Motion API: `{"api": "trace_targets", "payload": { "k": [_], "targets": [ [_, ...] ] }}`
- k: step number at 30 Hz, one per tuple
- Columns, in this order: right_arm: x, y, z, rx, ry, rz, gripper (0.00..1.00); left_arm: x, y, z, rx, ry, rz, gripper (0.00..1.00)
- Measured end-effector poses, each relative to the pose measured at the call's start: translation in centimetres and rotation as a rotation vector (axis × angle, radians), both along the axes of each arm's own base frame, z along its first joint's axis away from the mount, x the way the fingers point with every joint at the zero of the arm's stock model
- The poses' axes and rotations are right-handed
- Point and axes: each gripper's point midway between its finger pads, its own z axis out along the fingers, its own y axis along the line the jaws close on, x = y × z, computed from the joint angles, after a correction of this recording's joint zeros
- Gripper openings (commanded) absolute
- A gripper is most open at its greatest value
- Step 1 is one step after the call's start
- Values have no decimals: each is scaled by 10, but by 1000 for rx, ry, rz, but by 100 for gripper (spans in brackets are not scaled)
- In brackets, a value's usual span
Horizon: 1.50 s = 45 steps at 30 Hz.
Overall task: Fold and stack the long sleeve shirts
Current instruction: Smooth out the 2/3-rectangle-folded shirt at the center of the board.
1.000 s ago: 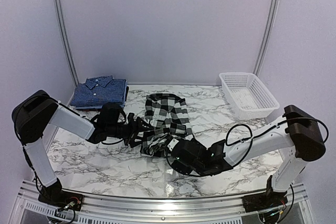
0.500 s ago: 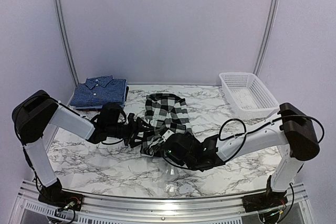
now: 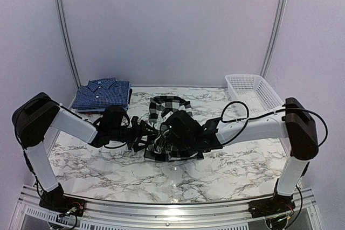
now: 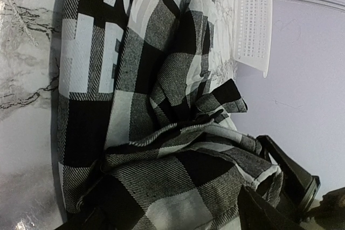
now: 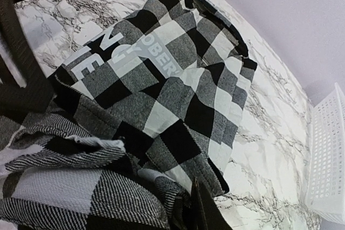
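The black-and-white checked long sleeve shirt [image 3: 173, 109] with white lettering lies mid-table, its near part bunched up [image 4: 178, 176]. My right gripper [image 3: 171, 129] is over that near part, and its dark fingers [image 5: 204, 211] are pinched on a fold of the hem [image 5: 172, 187], so it is shut on the cloth. My left gripper [image 3: 144, 136] sits at the shirt's left edge, open wide, with crumpled cloth lying between its fingers [image 4: 264, 208]. A folded dark blue checked shirt [image 3: 102, 94] lies at the back left.
A white mesh basket [image 3: 253, 98] stands at the back right, also seen as the basket [image 4: 252, 20] in the left wrist view and the basket [image 5: 326, 160] in the right wrist view. Bare marble table [image 3: 232, 160] surrounds the shirt.
My right gripper has swung from the table near the shirt's front right corner up and left onto the shirt's near part, and closed on the cloth. The left arm has not moved.
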Motion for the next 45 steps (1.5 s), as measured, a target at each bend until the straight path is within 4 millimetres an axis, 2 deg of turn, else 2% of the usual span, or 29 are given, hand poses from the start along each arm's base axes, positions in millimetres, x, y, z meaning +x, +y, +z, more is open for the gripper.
{"api": "trace_targets", "payload": {
  "k": [3, 6, 14, 20, 27, 32, 35, 40, 45],
  "targets": [
    [19, 5, 1, 24, 26, -4, 21, 0, 0, 1, -2, -3, -3, 80],
    [37, 7, -4, 37, 65, -5, 26, 0, 0, 4, -5, -12, -5, 80],
    [86, 12, -13, 75, 151, -11, 49, 1, 0, 25, -24, -77, -14, 80],
    [105, 22, -7, 96, 178, -4, 65, 3, 1, 27, -15, -104, -8, 80],
    [115, 25, 17, 132, 187, -16, 69, 6, 4, 23, 13, -135, 1, 74],
    [113, 21, 28, 145, 203, -33, 68, 15, 7, 25, 38, -157, 12, 70],
    [104, 10, 37, 157, 209, -50, 68, 28, 4, 31, 41, -181, 16, 70],
    [74, -28, 70, 203, 194, -96, 71, 47, 0, 36, 44, -209, 24, 69],
    [47, -66, 90, 267, 180, -137, 69, 47, 1, 27, 62, -189, 22, 69]
  ]
}}
